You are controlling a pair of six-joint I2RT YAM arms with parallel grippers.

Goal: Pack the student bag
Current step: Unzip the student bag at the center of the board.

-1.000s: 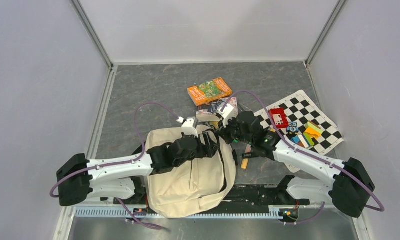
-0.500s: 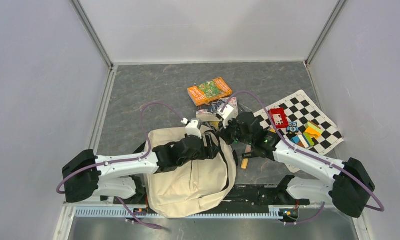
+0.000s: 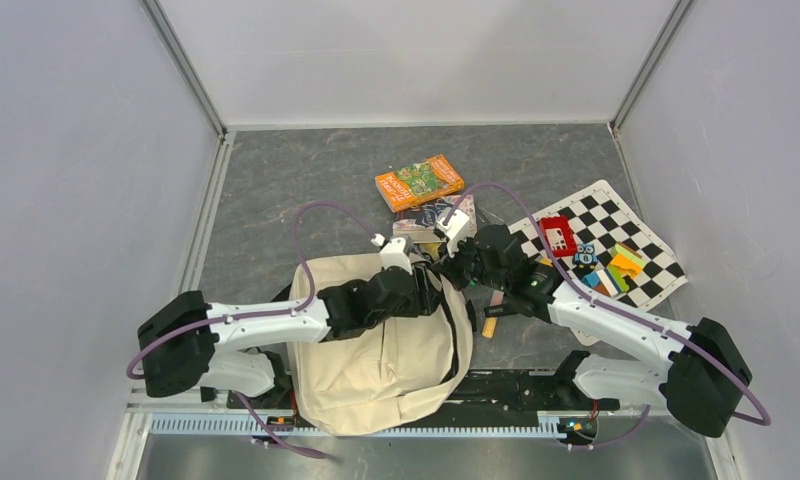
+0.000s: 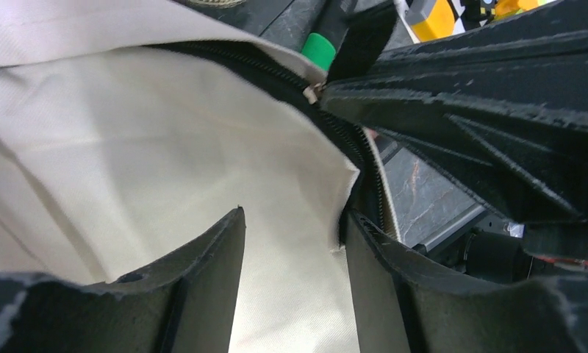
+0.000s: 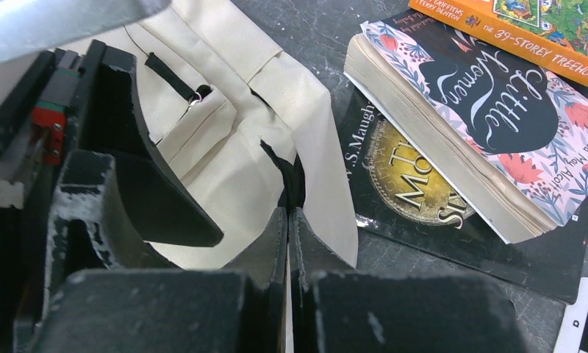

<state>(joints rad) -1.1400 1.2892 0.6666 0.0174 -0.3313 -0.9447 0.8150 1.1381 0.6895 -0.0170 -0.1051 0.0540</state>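
Note:
The student bag (image 3: 376, 350), cream fabric with black zipper trim, lies at the near middle of the table. My right gripper (image 3: 454, 268) is shut on the bag's top edge by the zipper; in the right wrist view the closed fingertips (image 5: 288, 213) pinch the black zipper trim. My left gripper (image 3: 431, 290) lies across the bag's top, right next to the right gripper. In the left wrist view it (image 4: 293, 215) is open, its fingers either side of a cream fabric flap (image 4: 129, 147) at the zipper line (image 4: 350, 140).
Books lie just beyond the bag: an orange one (image 3: 419, 181), a floral "Little Women" (image 5: 489, 118) and a black one with a gold coin (image 5: 401, 176). A checkered mat (image 3: 606, 215) at right carries a red item (image 3: 557, 236) and coloured blocks (image 3: 616, 268). A small yellow piece (image 3: 489, 327) lies beside the bag.
My left arm has reached further right across the bag, bringing its gripper close to the right gripper. The right gripper has stayed put, holding the bag's edge.

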